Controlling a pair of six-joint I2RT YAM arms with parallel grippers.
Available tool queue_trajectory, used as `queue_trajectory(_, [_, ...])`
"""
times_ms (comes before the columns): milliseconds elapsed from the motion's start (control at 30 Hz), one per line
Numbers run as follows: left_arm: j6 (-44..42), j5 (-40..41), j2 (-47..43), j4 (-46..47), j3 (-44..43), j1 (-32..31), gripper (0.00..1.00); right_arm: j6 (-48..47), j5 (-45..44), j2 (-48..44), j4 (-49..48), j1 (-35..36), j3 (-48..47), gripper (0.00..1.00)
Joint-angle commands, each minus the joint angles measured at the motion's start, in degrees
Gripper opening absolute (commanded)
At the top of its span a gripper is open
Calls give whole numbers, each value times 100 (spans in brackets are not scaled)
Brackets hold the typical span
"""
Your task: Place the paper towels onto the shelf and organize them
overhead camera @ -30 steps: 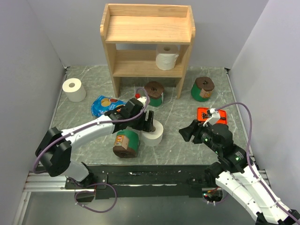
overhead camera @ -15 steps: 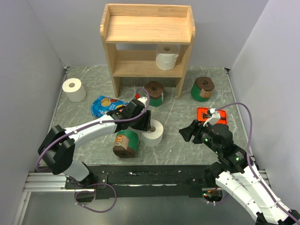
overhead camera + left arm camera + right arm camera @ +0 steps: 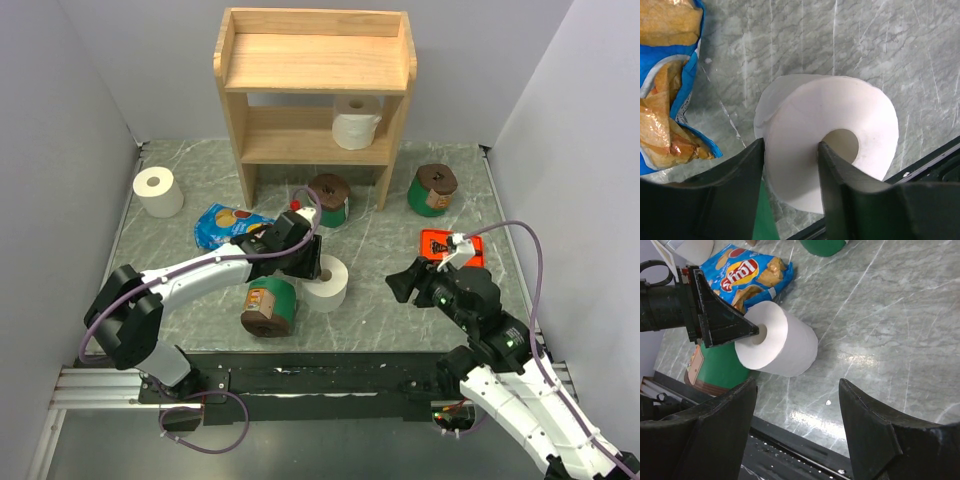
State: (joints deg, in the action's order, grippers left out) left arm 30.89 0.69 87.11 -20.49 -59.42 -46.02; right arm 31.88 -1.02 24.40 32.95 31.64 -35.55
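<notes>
1. Far left: a spare roll (image 3: 158,192), white, stands on the worktop (image 3: 390,240), with a chip bag (image 3: 228,224) near it.
2. Centre: the left pincer (image 3: 314,264) is closed partway on the wall of the centre roll (image 3: 330,287) — one finger in its hollow core, one outside. The roll sits on the worktop just beside a green roll (image 3: 270,305).
3. Behind: the shelf (image 3: 315,62) holds one shelved roll (image 3: 356,122) on its lower tier.
4. Right: the right pincer (image 3: 400,285) hangs wide open and empty.
5. Step in hand, by my reading — grasping. The next move calls for lifting clear, then carrying the roll to the shelf.
</notes>
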Motion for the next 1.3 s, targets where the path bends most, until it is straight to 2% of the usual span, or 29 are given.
queue_trajectory(0, [30, -25, -36, 28, -246, -65, 44, -94, -241, -164, 106, 9, -101, 74])
queue_trajectory(300, [426, -86, -502, -174, -763, -56, 38, -77, -311, -436, 212, 18, -233, 74])
queue_trajectory(467, [514, 825, -739, -535, -1509, -47, 34, -85, -338, -515, 326, 9, -356, 73])
queue_trajectory(633, [663, 1363, -1047, -412, -2020, 391, 34, -33, -303, -673, 379, 18, -444, 74])
queue_trajectory(767, [760, 1382, -1161, 43, -2363, 927, 33, -6, -294, -744, 405, 18, -523, 74])
queue_trajectory(900, [760, 1442, -864, 168, -2890, 1314, 32, 29, -311, -788, 467, 9, -628, 74])
queue_trajectory(1000, [769, 1890, -591, 369, -3251, 1394, 30, 81, -303, -823, 502, 9, -690, 74])
queue_trajectory(1133, [883, 2067, -423, 1124, -3190, 1473, 31, 169, -285, -858, 554, 18, -751, 73])
queue_trajectory(1267, [1085, 2321, -169, 1433, -3260, 1508, 31, 196, -329, -920, 739, 18, -962, 73])
